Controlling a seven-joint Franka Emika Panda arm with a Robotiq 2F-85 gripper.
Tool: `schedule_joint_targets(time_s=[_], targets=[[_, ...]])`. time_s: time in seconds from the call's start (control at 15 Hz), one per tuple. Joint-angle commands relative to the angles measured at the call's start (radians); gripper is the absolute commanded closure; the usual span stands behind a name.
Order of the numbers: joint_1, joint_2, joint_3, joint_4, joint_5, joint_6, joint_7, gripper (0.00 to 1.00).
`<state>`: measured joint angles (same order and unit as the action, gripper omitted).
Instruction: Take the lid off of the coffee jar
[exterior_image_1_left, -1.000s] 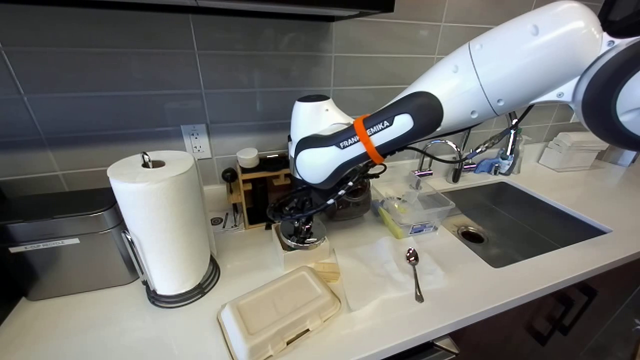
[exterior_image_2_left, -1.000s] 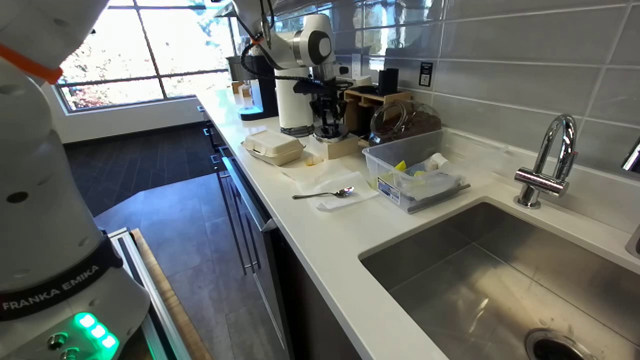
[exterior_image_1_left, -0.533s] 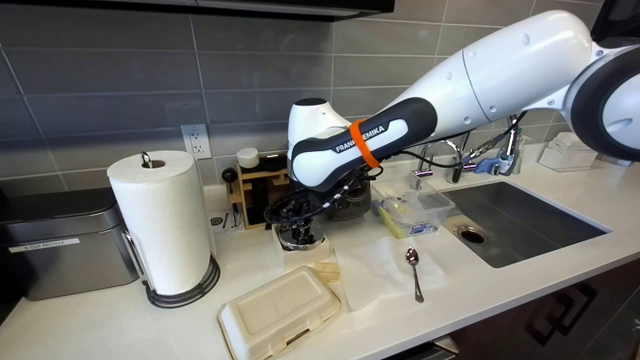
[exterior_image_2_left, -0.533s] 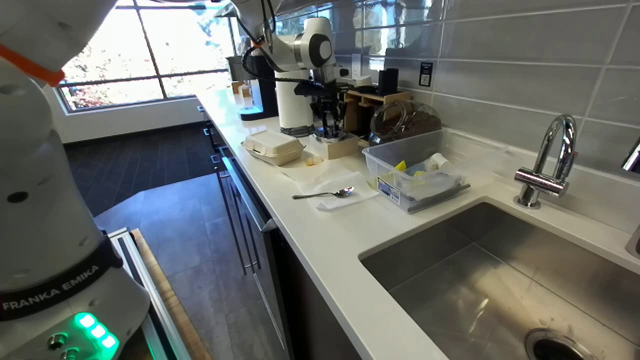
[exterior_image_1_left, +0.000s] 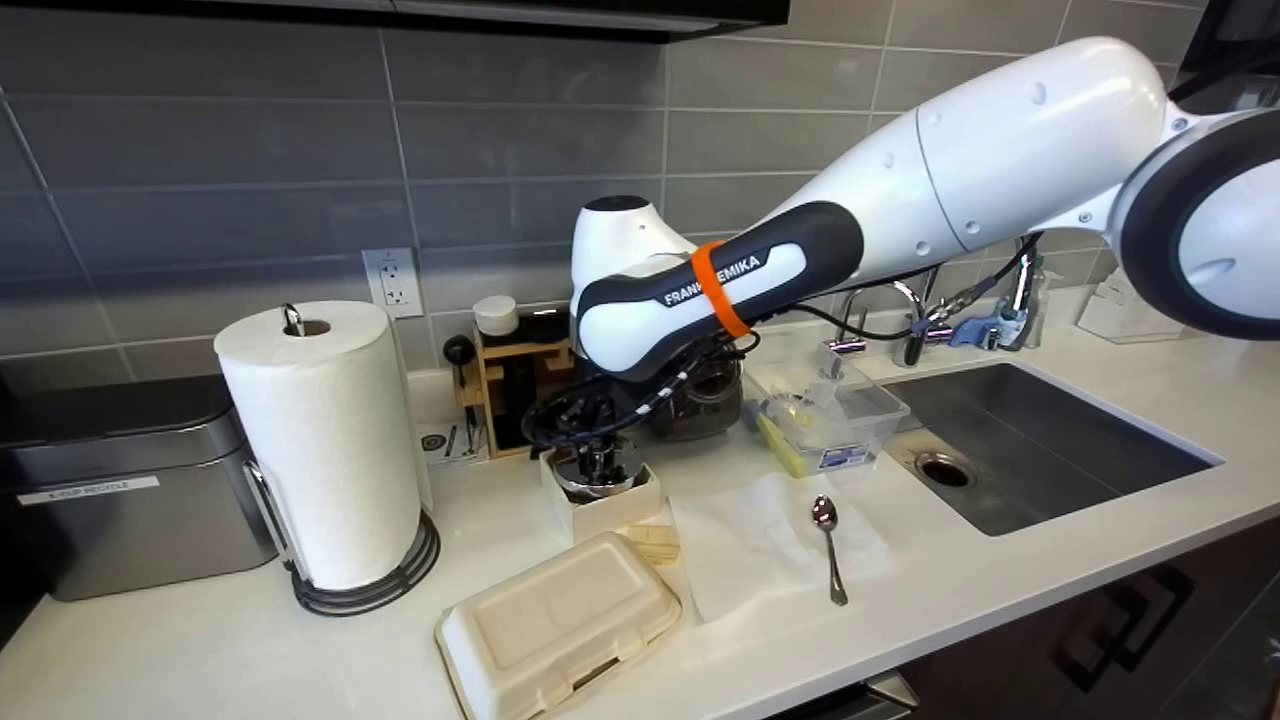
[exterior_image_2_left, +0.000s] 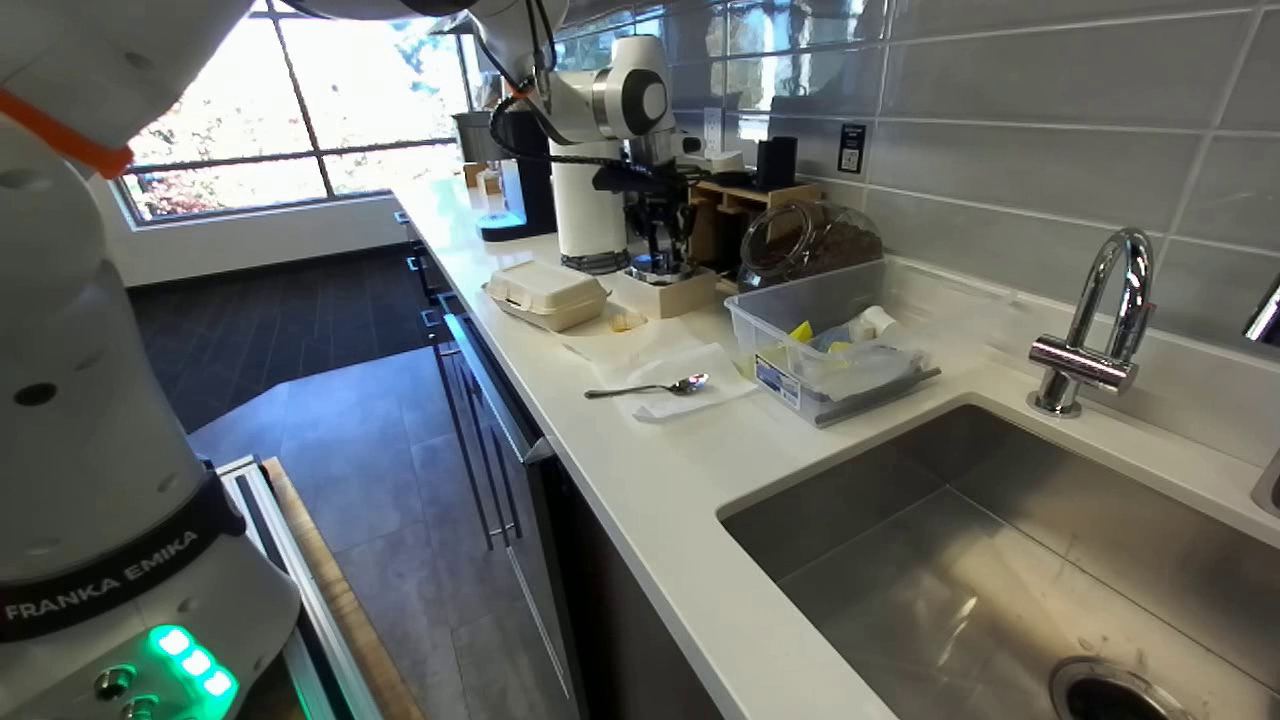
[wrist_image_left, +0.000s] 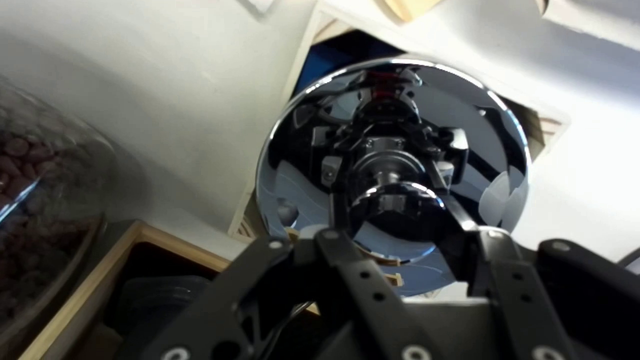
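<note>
Chrome, round and mirror-bright, the lid is over the open top of a square white box, covering most of it; a dark blue patch shows in one corner of the box. Whether the lid touches the box's rim or is held just above it cannot be told. The black gripper points down, its jaws clamped on the lid's central knob from both sides. Its white arm reaches in from the right.

Seen facing the grey tiled wall, the glass jar stands on the white countertop, just to the right of the box and farther back. Brown contents show through the glass, and its slanted round mouth is open. Also at the far side, a wooden organiser stands between the jar and a tall paper towel roll. Left of the roll is a steel bin.

Nearer than the box lies a closed takeout container. To its right, a metal spoon lies partly on a sheet of white paper. Farther right, a clear plastic tub with small items inside stands beside the sink.
</note>
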<state>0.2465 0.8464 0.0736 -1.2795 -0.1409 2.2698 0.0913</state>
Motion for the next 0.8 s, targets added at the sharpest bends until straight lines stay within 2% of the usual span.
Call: schedule_joint_targets(time_s=[0.0,0.13,0.2,0.27,0.47,0.6,0.73], targets=[[0.008,0.041,-0.002,0.063,0.011,-0.052,-0.018,0.79],[0.01,0.046,-0.005,0.075,0.008,-0.075,-0.017,0.79],[0.011,0.048,-0.005,0.079,0.008,-0.085,-0.016,0.48],[0.011,0.049,-0.005,0.084,0.009,-0.094,-0.015,0.28],[0.011,0.054,-0.004,0.096,0.011,-0.119,-0.014,0.06],[0.01,0.054,-0.003,0.1,0.013,-0.122,-0.012,0.0],[0.009,0.047,-0.002,0.1,0.017,-0.121,-0.008,0.0]])
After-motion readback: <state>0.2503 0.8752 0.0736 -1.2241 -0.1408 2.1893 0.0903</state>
